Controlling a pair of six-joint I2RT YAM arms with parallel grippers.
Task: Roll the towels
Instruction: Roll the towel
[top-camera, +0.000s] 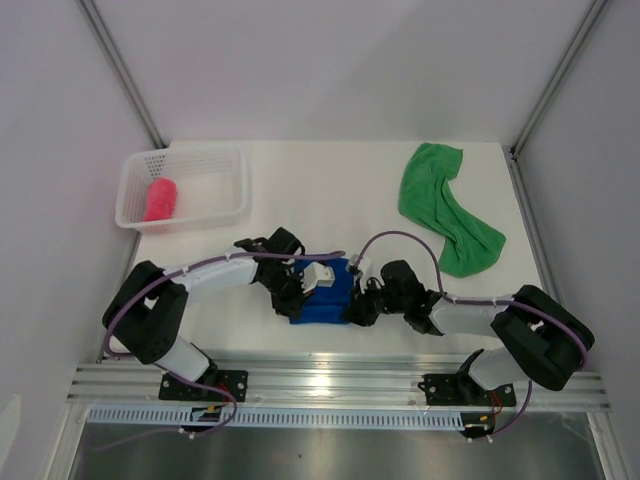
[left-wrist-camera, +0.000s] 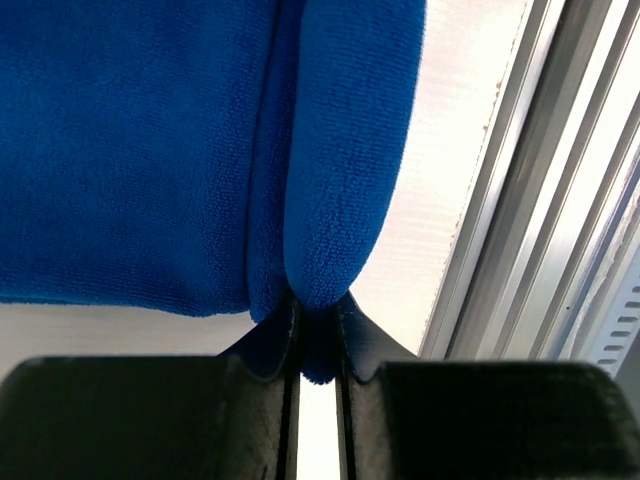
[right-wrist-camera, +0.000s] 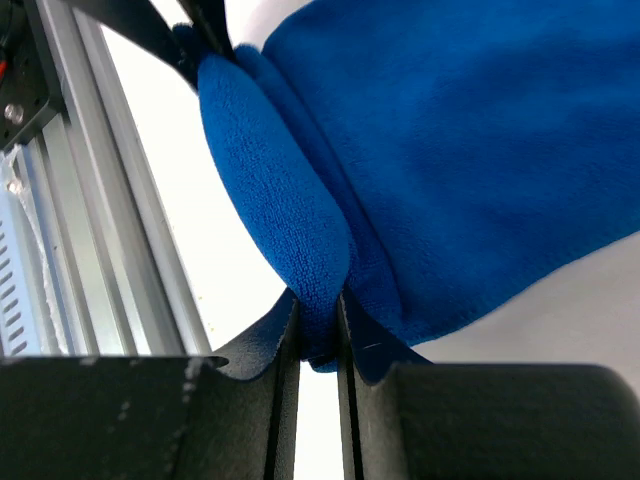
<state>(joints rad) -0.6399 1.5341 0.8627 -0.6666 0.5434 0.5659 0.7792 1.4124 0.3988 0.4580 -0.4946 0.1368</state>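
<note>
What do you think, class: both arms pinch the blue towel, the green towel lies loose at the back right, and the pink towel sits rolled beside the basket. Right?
One slip: the top external view shows the pink towel rolled inside the basket, not beside it. The left fingers and right fingers do pinch the blue towel; the green towel lies loose back right.

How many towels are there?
3: pink towel rolled in the white basket, far left; blue towel at the near edge, pinched by left gripper and right gripper; green towel loose, far right. None seem hidden.
</note>
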